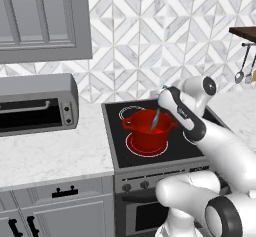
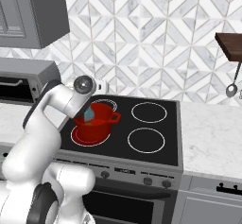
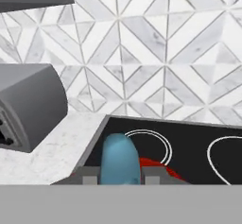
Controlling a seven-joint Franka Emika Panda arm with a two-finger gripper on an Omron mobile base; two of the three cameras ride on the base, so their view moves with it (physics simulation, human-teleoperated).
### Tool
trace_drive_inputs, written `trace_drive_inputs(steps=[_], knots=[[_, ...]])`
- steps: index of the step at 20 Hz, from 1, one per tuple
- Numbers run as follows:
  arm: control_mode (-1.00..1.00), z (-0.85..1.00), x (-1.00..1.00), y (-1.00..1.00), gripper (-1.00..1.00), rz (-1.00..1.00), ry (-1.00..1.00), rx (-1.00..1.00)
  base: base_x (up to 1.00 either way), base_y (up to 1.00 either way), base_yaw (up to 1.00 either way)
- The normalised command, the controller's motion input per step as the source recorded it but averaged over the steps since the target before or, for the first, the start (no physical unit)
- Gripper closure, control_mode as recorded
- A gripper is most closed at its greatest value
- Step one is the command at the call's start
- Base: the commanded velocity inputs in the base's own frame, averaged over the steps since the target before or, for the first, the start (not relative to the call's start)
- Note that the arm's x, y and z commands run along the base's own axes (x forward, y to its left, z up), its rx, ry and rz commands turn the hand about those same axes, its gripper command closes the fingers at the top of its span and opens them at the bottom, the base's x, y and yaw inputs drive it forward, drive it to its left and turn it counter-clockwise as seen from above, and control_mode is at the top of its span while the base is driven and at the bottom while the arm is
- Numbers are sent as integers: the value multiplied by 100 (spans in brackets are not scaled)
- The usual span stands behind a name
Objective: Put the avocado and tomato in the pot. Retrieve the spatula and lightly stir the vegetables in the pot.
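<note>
Pincer [image 3: 119, 178] clamps spatula [image 3: 121, 159] — blade in pot [image 1: 148, 131].

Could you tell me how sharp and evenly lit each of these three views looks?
Left base view: flat, even light, red pot crisp. Right base view: equally even, no glare on the stove. Hand view: light-blue spatula looms close and soft-edged.

I see grey-white geometric tile backsplash [image 1: 150, 31], black cooktop [image 2: 156, 124], white marble counter [image 1: 50, 156], grey toaster oven [image 1: 37, 103], grey cabinets [image 1: 45, 18], wooden shelf [image 2: 231, 46].
</note>
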Motion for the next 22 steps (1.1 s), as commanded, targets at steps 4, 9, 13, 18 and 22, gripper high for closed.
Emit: trace_drive_inputs(steps=[4, 9, 13, 18, 22], knots=[[-100, -23, 25, -5, 100, -14, 21, 8, 0, 0, 0], [-100, -43, 12, 0, 100, -14, 25, 9, 0, 0, 0], [-100, -47, 40, 0, 100, -12, 12, 3, 0, 0, 0], [-100, -45, 55, 0, 100, -8, 1, 0, 0, 0, 0], [-100, -54, 34, 0, 100, -2, 0, 0, 0, 0, 0]])
